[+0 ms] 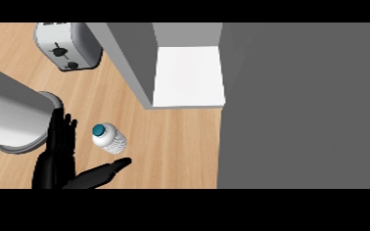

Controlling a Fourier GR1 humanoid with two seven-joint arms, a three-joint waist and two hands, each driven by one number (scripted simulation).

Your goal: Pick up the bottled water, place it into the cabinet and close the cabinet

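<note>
The bottled water stands on the wooden counter; it is white and ribbed, with a blue cap seen from above. My left hand shows at the lower left, fingers straight and pointing up just left of the bottle, thumb stretched out below it. Nothing is held. The cabinet is open: its white inside shows at top centre, and its grey door stands out to the right of the opening. My right hand does not appear.
A silver toaster sits at the top left. A large grey rounded body fills the left edge beside my hand. The cabinet's dark grey open door takes up the right part of the view.
</note>
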